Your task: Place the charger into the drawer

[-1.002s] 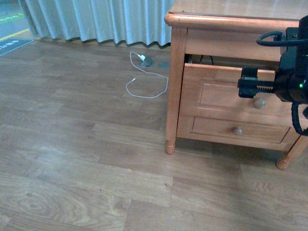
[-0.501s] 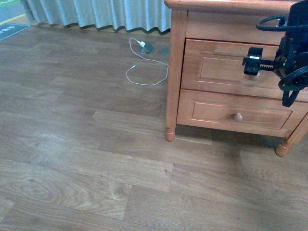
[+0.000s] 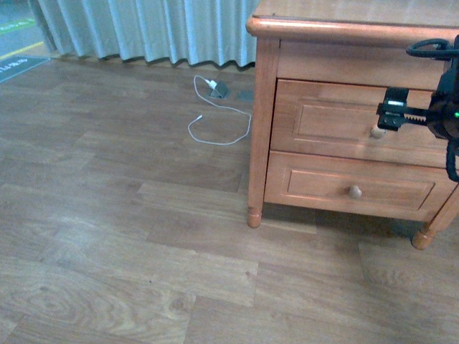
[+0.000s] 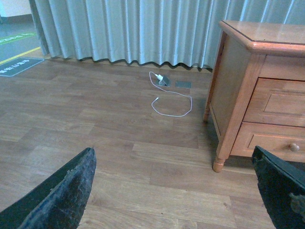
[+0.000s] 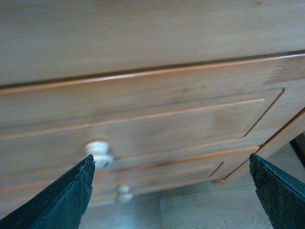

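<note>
My right gripper point(image 3: 380, 122) hangs in front of the upper drawer point(image 3: 337, 122) of the wooden nightstand point(image 3: 262, 107), close to its round pale knob point(image 3: 377, 132). In the right wrist view my jaws stand wide apart, the knob point(image 5: 99, 152) showing between them and nearer one finger, with nothing held. The drawer front sits flush with the cabinet, so I judge it shut. The charger is not visible in any view; I take it to be inside the drawer, though I cannot confirm that from here. The only cable I see is a thin white one with its plug point(image 3: 215, 89) lying on the wooden floor point(image 3: 129, 215) just left of the nightstand, near the curtain point(image 3: 143, 29), and that is not my target.

My left gripper point(image 4: 176, 191) is held high above the floor, its jaws also spread and empty.

If the drawer is truly seated, the step in hand is to clear away: I should draw my right arm straight back from the front panel, keeping the fingers off the knob so I do not tug the drawer open again. Watching the seam along the top edge would tell me whether one last light push is needed.
</note>
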Controlling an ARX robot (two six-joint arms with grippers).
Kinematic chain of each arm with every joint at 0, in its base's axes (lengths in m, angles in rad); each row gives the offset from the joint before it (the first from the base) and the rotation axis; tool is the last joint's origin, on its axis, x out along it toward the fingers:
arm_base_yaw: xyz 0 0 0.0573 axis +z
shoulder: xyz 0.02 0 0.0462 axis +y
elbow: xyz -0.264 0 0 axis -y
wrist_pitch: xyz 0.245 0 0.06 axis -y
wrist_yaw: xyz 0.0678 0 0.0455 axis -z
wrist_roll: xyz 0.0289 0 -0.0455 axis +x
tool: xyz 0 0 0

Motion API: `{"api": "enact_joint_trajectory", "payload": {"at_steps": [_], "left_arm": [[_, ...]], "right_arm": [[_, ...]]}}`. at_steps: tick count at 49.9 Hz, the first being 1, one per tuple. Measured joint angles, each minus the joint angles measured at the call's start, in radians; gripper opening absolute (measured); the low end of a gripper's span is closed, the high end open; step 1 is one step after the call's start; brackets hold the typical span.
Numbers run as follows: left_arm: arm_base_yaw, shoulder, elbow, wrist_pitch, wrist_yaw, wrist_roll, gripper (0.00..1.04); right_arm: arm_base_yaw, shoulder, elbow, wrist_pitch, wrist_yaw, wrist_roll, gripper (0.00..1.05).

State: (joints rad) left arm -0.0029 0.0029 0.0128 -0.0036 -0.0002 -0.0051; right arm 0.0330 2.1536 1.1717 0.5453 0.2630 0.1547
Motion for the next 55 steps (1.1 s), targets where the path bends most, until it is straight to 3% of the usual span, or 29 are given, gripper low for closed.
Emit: {"api": "enact_joint_trajectory", "payload": {"at_steps": [5,13,22,26,34,39,45,49,55], "left_arm": [[0.0,0.0,0.0,0.0,0.0,0.0,0.99],[0.0,0.0,0.0,0.0,0.0,0.0,0.99],[0.0,0.0,0.0,0.0,0.0,0.0,0.99],[0.0,0.0,0.0,0.0,0.0,0.0,0.99],[0.0,0.0,0.0,0.0,0.0,0.0,0.99],[0.0,0.0,0.0,0.0,0.0,0.0,0.99],[0.0,-0.002,0.0,0.0,0.0,0.0,0.99],[0.0,-0.002,0.0,0.0,-0.001,0.0,0.99],[0.0,-0.002,0.0,0.0,0.0,0.0,0.99]], "right_arm": [[0.033,-0.211,-0.203,-0.042,-0.12,-0.027,0.97],[0.065,-0.55,-0.469,-0.152,-0.216,-0.061,0.97],[0.056,-0.981,-0.705,-0.306,-0.238,-0.08,0.97],[0.035,-1.253,-0.8,-0.447,-0.248,-0.079,0.97],[-0.069,-1.721,-0.908,-0.697,-0.243,-0.079,0.97],[-0.086,-1.796,-0.916,-0.71,-0.24,-0.08,0.97],[-0.036,-1.887,-1.048,-0.418,-0.266,-0.132,0.71],[-0.036,-1.915,-1.069,-0.406,-0.262,-0.143,0.52],[-0.036,-1.939,-1.095,-0.412,-0.262,-0.148,0.3]]}}
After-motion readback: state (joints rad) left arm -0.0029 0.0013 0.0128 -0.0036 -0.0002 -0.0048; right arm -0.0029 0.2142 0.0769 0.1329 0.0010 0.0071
